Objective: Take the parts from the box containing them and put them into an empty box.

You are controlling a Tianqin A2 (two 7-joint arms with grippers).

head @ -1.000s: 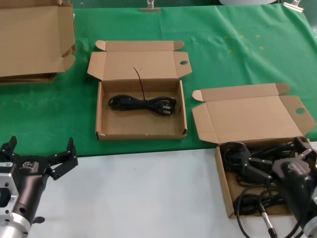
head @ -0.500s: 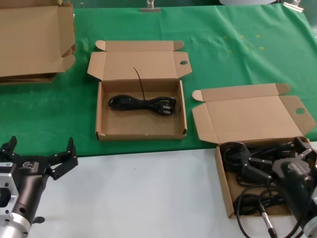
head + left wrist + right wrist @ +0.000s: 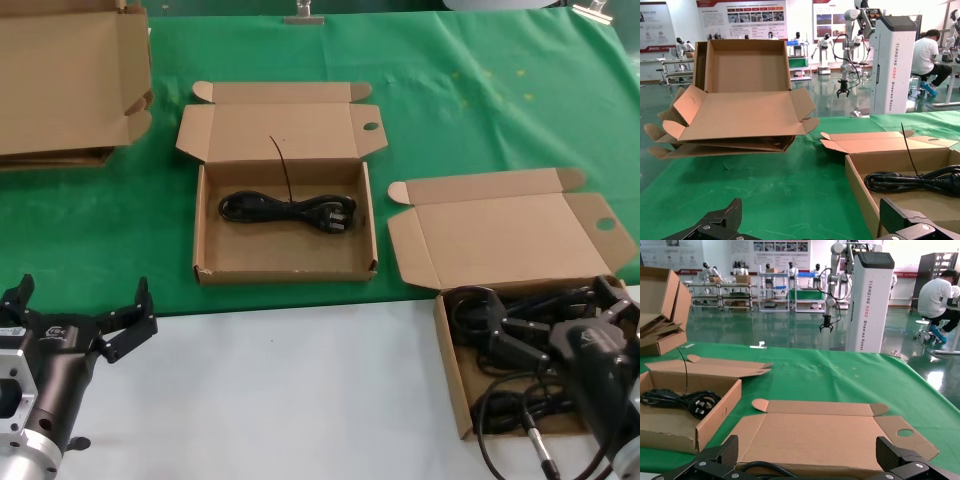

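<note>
While the left gripper (image 3: 78, 305) waits spread wide over the smooth white tabletop (image 3: 300, 400), the right gripper (image 3: 555, 305) hangs released over glossy black cords (image 3: 500, 410) tangled in the corrugated right box (image 3: 450, 385); one tied bundle (image 3: 287, 210) lies in the middle box (image 3: 205, 225) on green cloth (image 3: 480, 90).

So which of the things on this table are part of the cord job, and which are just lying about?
Part of the job:
- black looped power cords
- shallow brown cardboard box holding those cords
- matching brown cardboard box on the green cloth, one cord bundle inside
- right gripper, fingers open over the cords

Lying about:
- pile of folded brown cardboard
- left gripper, idle, open
</note>
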